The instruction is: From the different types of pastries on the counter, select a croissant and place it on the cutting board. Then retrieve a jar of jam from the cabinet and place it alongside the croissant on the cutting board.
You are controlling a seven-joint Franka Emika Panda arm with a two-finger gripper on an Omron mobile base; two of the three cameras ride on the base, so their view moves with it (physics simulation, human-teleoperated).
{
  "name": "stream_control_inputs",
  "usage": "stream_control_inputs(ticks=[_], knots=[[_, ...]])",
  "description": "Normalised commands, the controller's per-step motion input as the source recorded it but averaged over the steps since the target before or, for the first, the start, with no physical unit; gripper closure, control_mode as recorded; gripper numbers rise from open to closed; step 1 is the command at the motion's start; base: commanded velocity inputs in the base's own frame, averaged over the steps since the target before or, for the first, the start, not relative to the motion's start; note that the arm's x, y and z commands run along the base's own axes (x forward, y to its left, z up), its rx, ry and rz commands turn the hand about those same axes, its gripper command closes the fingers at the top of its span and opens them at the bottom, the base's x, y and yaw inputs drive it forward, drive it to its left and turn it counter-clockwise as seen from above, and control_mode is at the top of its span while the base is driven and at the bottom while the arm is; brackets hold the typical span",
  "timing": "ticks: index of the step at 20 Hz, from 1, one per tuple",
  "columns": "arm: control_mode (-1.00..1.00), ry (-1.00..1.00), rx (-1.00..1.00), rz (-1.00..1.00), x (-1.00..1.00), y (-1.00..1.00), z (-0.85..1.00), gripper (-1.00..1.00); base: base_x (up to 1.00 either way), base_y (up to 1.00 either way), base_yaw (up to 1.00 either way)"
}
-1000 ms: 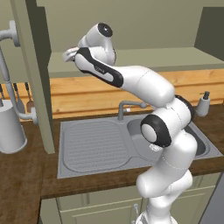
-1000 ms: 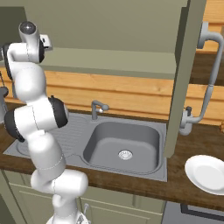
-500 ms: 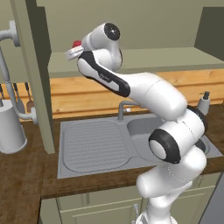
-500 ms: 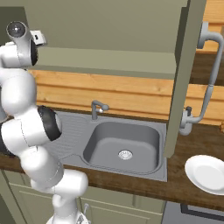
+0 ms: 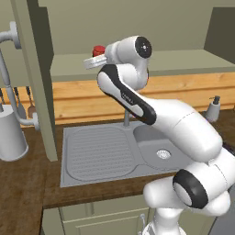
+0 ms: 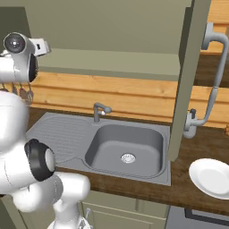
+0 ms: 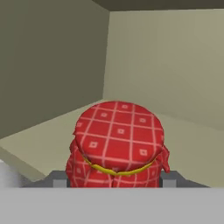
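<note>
Gripper (image 7: 115,178) has its fingers snug on both sides of the jam jar (image 7: 117,144), inside the cabinet (image 5: 151,69) above the sink (you've got the pickup; cutting-board placement remains).

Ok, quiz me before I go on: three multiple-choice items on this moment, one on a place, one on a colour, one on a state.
1. Where is the jar?
A. in the sink
B. in the gripper at the cabinet
C. on the plate

2. What colour is the jar's cloth cover?
A. blue
B. green
C. red with white checks

3. How do the jaws stand at the jar?
A. one on each side of it
B. far above it
C. shut beside it

Answers:
1 B: the jar is held in the gripper at the cabinet, above the sink and away from the plate.
2 C: the hand view shows red cloth with white checks.
3 A: the gripper has a finger on each side of the jar.
</note>
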Motion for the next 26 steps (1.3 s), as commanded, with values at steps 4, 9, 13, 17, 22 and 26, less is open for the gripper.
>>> stream_control_inputs(ticks=[4, 9, 13, 17, 22, 26], knots=[[-1.0, 0.0, 0.06, -0.09, -0.59, -0.54, 0.03, 1.0, 0.0, 0.0, 0.0], [-1.0, 0.0, 0.03, -0.09, -0.61, -0.61, 0.0, 1.0, 0.0, 0.0, 0.0], [-1.0, -0.03, 0.01, -0.06, -0.9, -0.58, 0.0, 1.0, 0.0, 0.0, 0.0], [-1.0, -0.01, 0.01, -0.12, -1.0, -0.71, -0.03, 1.0, 0.0, 0.0, 0.0], [-1.0, 0.0, 0.0, -0.19, -1.0, -0.81, -0.12, 1.0, 0.0, 0.0, 0.0], [-1.0, 0.0, 0.0, -0.19, -1.0, -0.59, -0.2, 1.0, 0.0, 0.0, 0.0]])
